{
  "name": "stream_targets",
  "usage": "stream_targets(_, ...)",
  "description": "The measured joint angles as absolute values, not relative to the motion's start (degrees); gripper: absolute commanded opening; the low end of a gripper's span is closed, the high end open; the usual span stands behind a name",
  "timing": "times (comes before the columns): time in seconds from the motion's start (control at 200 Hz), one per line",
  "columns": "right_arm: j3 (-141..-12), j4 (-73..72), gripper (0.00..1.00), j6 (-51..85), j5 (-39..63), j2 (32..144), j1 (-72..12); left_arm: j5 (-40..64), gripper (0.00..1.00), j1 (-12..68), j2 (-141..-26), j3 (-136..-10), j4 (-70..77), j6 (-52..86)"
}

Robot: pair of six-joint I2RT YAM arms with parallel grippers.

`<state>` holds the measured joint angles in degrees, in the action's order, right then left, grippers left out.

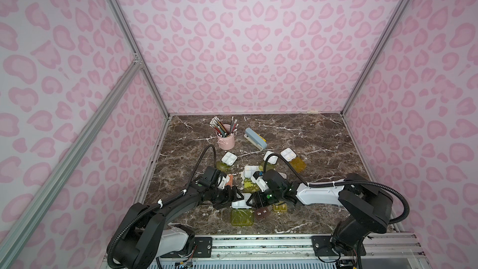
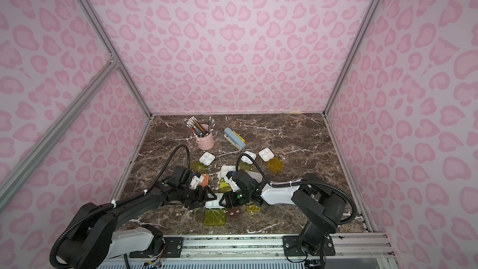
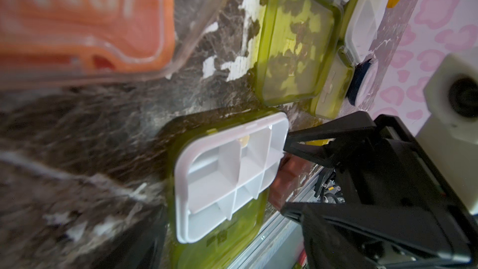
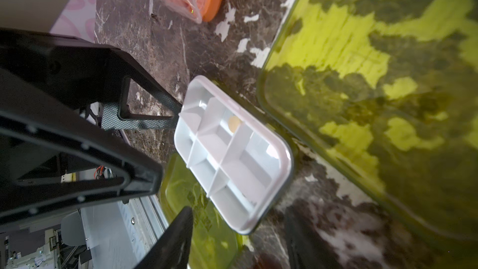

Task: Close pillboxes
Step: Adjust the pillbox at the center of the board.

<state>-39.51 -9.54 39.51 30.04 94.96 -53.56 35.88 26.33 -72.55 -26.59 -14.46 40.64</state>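
An open pillbox lies near the table's front: a white divided tray raised at a tilt over its lime lid, which lies flat. My left gripper reaches it from the left, jaws open, one fingertip at the tray's short end. From the right comes my right gripper, also open, straddling the tray's other end with one fingertip against its rim. More pillboxes lie around: salmon, brown, yellow, and several open white trays such as.
A pink pencil cup and a blue-grey stapler stand at the back. Another open lime lid lies just behind the grippers. An aluminium rail borders the front edge, and pink walls close in the other sides.
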Motion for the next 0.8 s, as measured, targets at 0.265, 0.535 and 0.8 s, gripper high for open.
stream_targets(0.265,-40.8,-14.3,0.59,40.1,32.6,98.4,-53.5,36.8,0.83,26.2,-73.3,-26.6,-13.0,40.5)
stream_targets(0.535,-42.2,-15.2,0.58,41.0,33.9,100.2,-53.5,35.5,0.76,25.6,-73.1,-26.9,-13.5,40.1)
stream_targets(0.8,-42.2,-15.2,0.58,41.2,34.0,100.2,-53.4,34.0,0.63,24.9,-72.0,-26.7,-15.5,39.0)
